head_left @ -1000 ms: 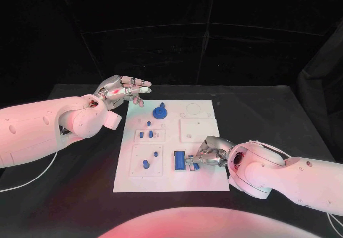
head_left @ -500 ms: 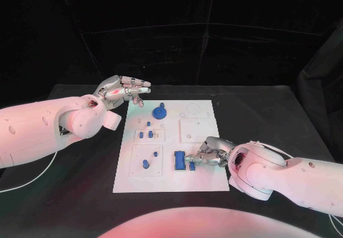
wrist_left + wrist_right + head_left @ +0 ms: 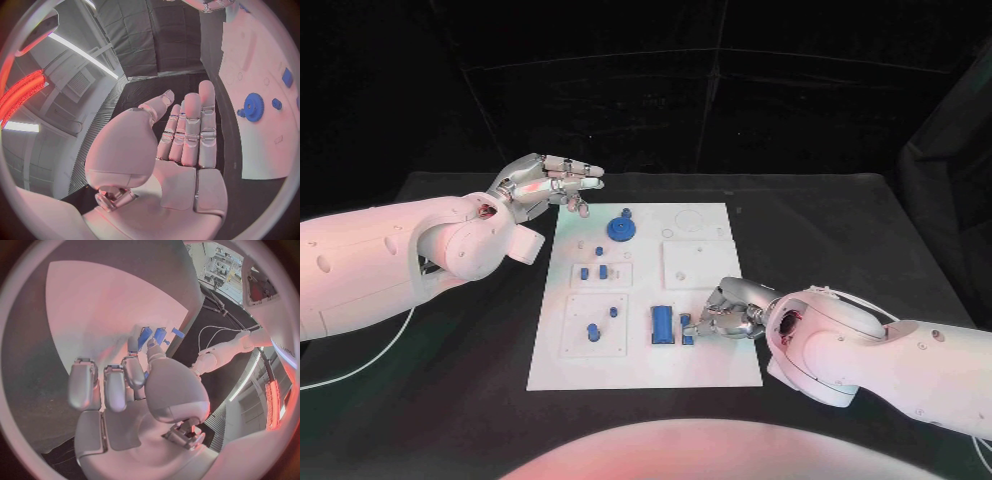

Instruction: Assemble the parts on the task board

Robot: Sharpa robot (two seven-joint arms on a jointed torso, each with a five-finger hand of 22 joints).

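The white task board lies in the middle of the black table. On it are a blue gear, several small blue parts such as one near the left side, and a blue rectangular block. My right hand is raised over the board, its curled fingers pinching a small blue part just right of the block. In the right wrist view the hand curls toward blue parts. My left hand hovers off the board's far left corner, fingers straight, holding nothing; its wrist view shows the hand and the gear.
The board's right half carries a pale square plate and a ring outline. Black table surrounds the board on all sides. A white cable trails at the left.
My right hand has shifted slightly over the board, and the small blue part at its fingertips has straightened and shifted a little closer to the block. The left hand has barely moved.
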